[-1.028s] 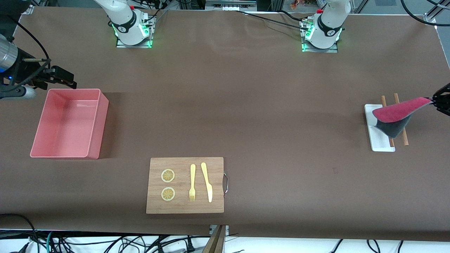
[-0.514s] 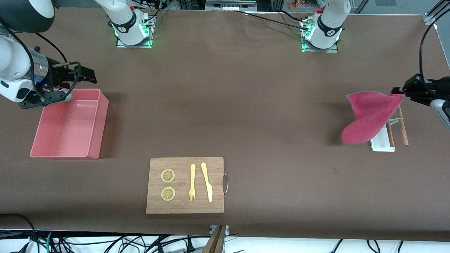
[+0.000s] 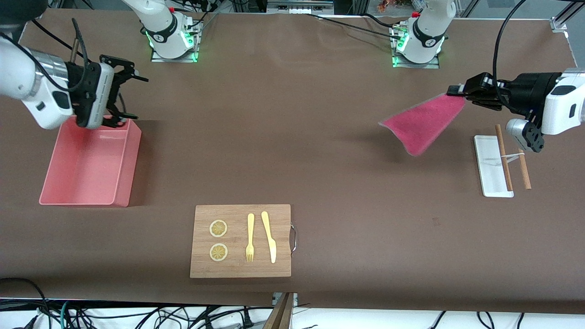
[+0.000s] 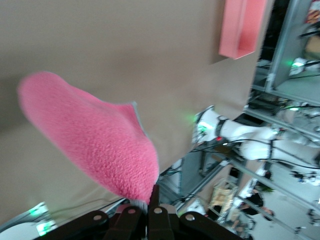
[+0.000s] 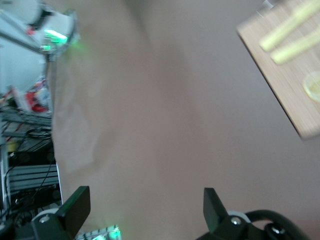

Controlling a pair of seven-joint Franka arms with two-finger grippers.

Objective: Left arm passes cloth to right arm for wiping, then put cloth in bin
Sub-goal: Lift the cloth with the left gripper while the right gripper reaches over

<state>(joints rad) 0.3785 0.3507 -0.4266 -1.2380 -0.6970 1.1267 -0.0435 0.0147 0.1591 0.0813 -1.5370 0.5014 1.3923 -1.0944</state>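
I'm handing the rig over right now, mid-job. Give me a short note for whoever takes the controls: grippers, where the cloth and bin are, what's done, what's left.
Left gripper: shut on a corner of the cloth, held in the air over bare table at the left arm's end, beside the white tray and chopsticks.
Right gripper: open, empty, over the rim of the bin at the right arm's end.
Bin: empty.
Done: cloth picked up.
Left: pass the cloth to the right gripper, wipe, then drop the cloth in the bin. The grippers are wide apart, so both probably need to head for mid-table.
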